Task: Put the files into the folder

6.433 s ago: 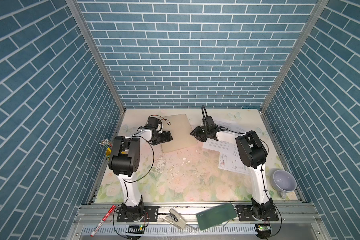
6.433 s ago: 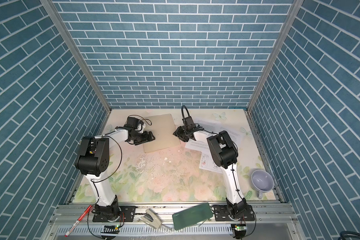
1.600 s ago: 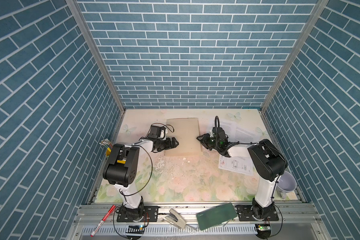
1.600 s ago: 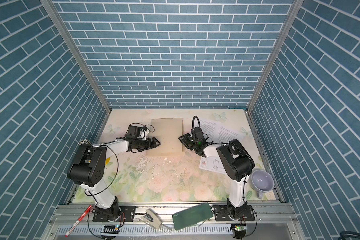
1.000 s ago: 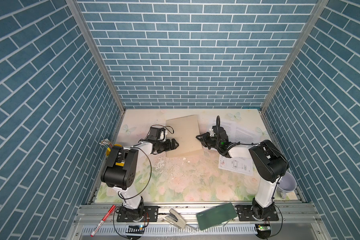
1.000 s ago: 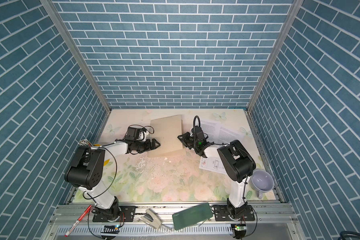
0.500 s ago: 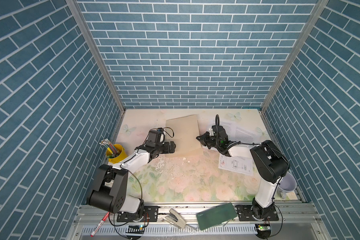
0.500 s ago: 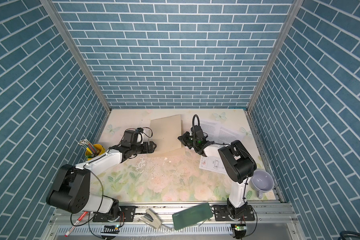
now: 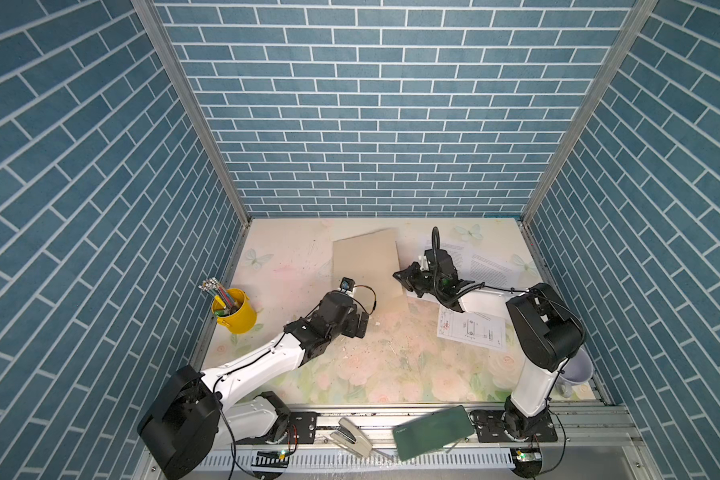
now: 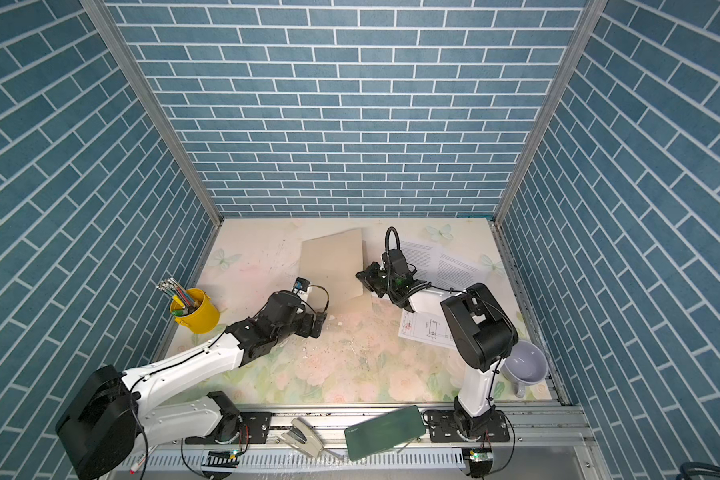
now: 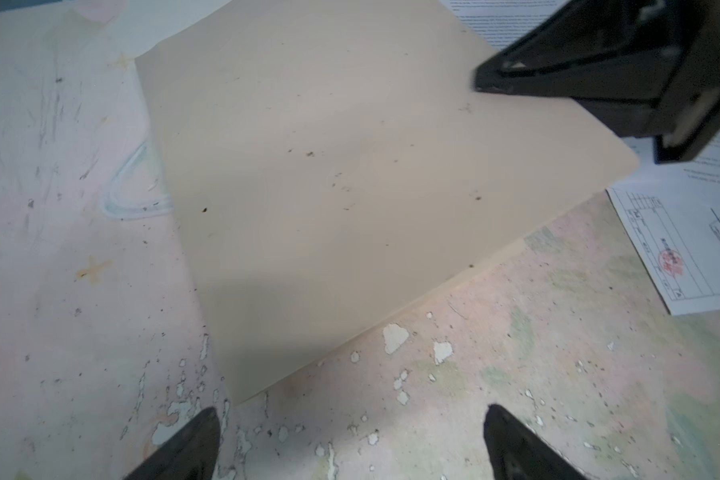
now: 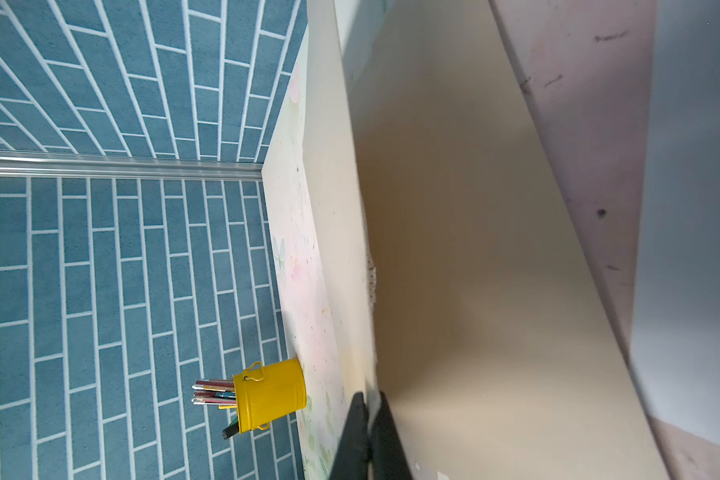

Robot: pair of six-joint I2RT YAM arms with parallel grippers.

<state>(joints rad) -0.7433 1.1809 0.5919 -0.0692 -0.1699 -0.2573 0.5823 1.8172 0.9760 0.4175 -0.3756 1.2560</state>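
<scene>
Since half a second ago the left arm has drawn back toward the front of the bench (image 9: 292, 257), so its pincer has come off the folder, while the right pincer has kept its place at the folder's edge. The folder (image 9: 364, 266) (image 10: 333, 262) (image 11: 350, 199) (image 12: 454, 249) lies at the back middle of the bench, turned a little askew, its upper cover raised on the right side so that a paler strip of the lower flap shows beneath it along the near edge. The right pincer (image 9: 400, 277) (image 10: 361, 277) (image 11: 481, 85) (image 12: 368, 399) is pressed together on the right edge of that cover, and the right wrist view looks into the wedge between the two flaps. Just right of the folder, partly under the right arm, lie the text sheets (image 9: 487, 266) (image 10: 454, 266) (image 11: 504, 16), overlapping each other; the drawing sheet (image 9: 470, 332) (image 10: 422, 330) (image 11: 682, 249) with its red mark lies nearer the front, apart from the folder. The left pincer (image 9: 360, 326) (image 10: 317, 324) (image 11: 350, 419) is spread wide and holds nothing, just in front of the folder's near left corner, over flaked patches of the bench cover. A yellow cup (image 9: 233, 309) (image 10: 196, 311) (image 12: 269, 395) full of pencils stands at the left edge, and a grey mug (image 9: 576, 372) (image 10: 524, 365) at the front right behind the right arm. On the front rail lie a green case (image 9: 431, 426) (image 10: 385, 432) and a stapler (image 9: 350, 436) (image 10: 304, 442).
</scene>
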